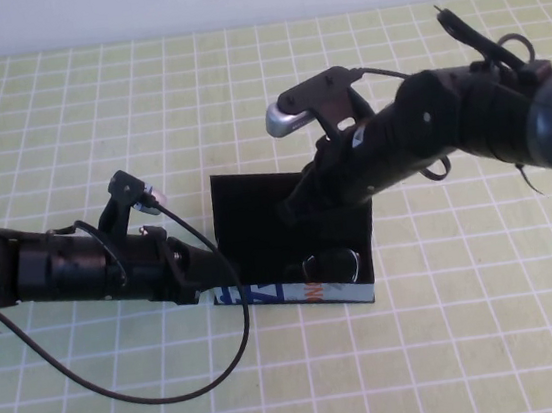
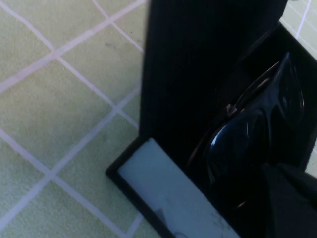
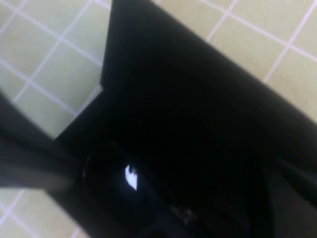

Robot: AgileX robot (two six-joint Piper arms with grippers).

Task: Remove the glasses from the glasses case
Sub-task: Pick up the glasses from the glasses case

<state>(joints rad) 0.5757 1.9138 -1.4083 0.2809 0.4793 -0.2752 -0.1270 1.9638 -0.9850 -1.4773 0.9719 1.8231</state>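
Note:
The glasses case [image 1: 297,293] lies at the table's middle with its black flap lid [image 1: 257,219] open toward the back and its light printed front side facing me. The black glasses [image 1: 328,263] lie inside; one dark lens shows. My left gripper [image 1: 202,279] is at the case's left front corner. In the left wrist view the glasses [image 2: 257,129] sit behind the light front side [image 2: 168,193], with the lid [image 2: 198,64] beyond. My right gripper [image 1: 294,207] reaches down over the open case from the right. The right wrist view shows the lid [image 3: 198,99] and a glinting lens [image 3: 124,183].
The table is a green cloth with a white grid [image 1: 454,346]. A black cable [image 1: 178,395] from the left arm loops over the table in front of the case. The right arm's body [image 1: 467,123] hangs over the back right.

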